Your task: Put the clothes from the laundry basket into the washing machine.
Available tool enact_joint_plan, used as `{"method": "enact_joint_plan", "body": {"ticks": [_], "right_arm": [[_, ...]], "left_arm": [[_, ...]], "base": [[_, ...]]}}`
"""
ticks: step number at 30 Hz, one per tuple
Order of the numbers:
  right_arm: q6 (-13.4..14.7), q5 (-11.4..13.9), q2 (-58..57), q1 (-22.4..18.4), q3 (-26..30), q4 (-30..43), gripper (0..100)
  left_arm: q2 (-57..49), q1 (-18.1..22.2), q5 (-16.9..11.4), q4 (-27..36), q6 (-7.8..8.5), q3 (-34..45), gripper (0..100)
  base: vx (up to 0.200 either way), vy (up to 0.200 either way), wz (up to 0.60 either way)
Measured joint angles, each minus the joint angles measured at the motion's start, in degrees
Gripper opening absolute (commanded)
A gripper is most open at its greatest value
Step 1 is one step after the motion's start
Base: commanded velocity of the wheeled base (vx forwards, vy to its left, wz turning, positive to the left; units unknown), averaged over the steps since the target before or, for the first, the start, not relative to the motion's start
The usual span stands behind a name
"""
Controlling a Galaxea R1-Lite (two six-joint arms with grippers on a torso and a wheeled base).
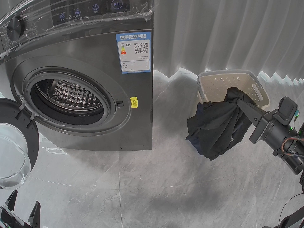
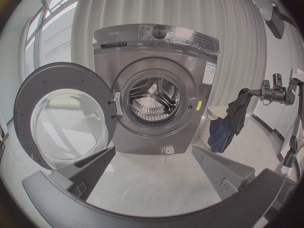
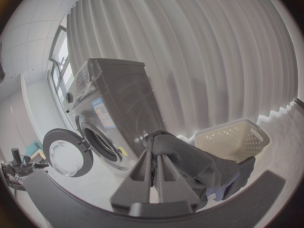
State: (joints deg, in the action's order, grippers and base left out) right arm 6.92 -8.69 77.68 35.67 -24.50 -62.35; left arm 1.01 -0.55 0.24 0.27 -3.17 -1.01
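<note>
The grey washing machine [image 1: 95,89] stands at the left with its round door [image 1: 14,143] swung wide and the steel drum [image 1: 74,95] bare. A beige laundry basket [image 1: 234,83] sits on the floor to the right. My right gripper [image 1: 239,102] is shut on a bunch of dark clothes [image 1: 218,124], black with a navy piece, which hangs in the air in front of the basket. From the right wrist the clothes [image 3: 186,165] drape off the closed fingers [image 3: 142,171]. My left gripper [image 1: 22,203] is open low at the near left, its fingers [image 2: 95,165] spread with nothing between them.
Pale curtains [image 1: 228,29] hang behind the machine and basket. Grey marble floor [image 1: 164,181] lies open between the machine and the basket. The open door juts out over the floor at the left.
</note>
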Motion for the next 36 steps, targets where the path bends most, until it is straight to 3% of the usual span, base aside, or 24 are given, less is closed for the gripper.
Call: {"method": "enact_joint_plan", "body": {"ticks": [36], "right_arm": [[0.02, 0.02, 0.21, 0.0, 0.56, -0.1, 0]], "left_arm": [[0.0, 0.02, 0.0, -0.05, -0.13, 0.0, 100]], "base": [[0.0, 0.189, 0.0]]}}
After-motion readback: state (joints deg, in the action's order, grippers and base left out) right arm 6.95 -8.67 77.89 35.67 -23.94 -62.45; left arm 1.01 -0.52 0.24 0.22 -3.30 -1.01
